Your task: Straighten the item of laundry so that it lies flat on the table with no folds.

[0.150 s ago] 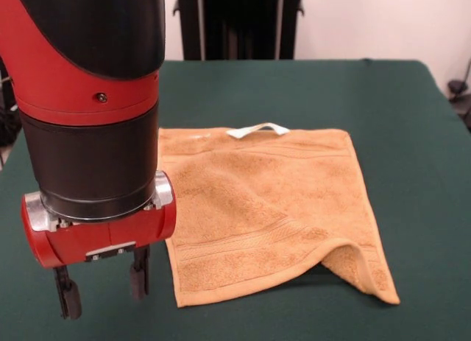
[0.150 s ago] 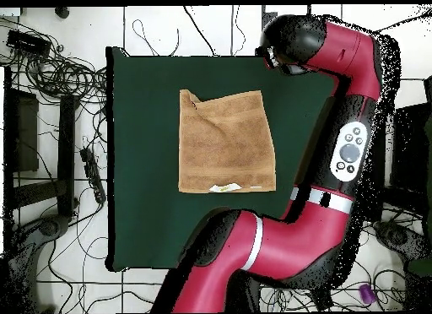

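The claw point(image 1: 103, 286) hangs with its two dark fingers point(image 1: 68, 293) parted by a clear gap, nothing between them, their tips well above the green table point(image 1: 412, 135), not touching it. The orange-tan towel point(image 1: 265, 208) lies just beside the claw, apart from the fingers. It is spread mostly flat, but the near corner farthest from the claw is raised in a fold point(image 1: 353, 256). Its white tag loop point(image 1: 257, 129) sits on the edge beyond the claw.

You're looking at a robotics lab: loose cables point(image 2: 59, 74) sprawl over a tiled floor point(image 2: 152, 28) around the green-covered table point(image 2: 143, 159), with equipment racks point(image 2: 21, 129) alongside.
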You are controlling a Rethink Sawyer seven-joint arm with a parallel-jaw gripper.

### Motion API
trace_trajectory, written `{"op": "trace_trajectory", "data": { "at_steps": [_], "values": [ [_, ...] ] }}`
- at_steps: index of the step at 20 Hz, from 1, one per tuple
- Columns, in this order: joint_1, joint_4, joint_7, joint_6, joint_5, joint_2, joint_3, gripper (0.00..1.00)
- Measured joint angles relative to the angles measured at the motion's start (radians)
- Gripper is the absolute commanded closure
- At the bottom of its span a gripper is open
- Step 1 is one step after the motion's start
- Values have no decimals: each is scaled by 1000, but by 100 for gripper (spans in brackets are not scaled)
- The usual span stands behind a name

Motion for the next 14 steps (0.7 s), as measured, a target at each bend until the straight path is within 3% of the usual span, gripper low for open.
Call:
{"op": "trace_trajectory", "data": {
  "at_steps": [6,14],
  "values": [
    [0,43,2,-16,12,-3,0,0],
    [-9,229,3,-97,32,-66,-6,0]
  ]
}}
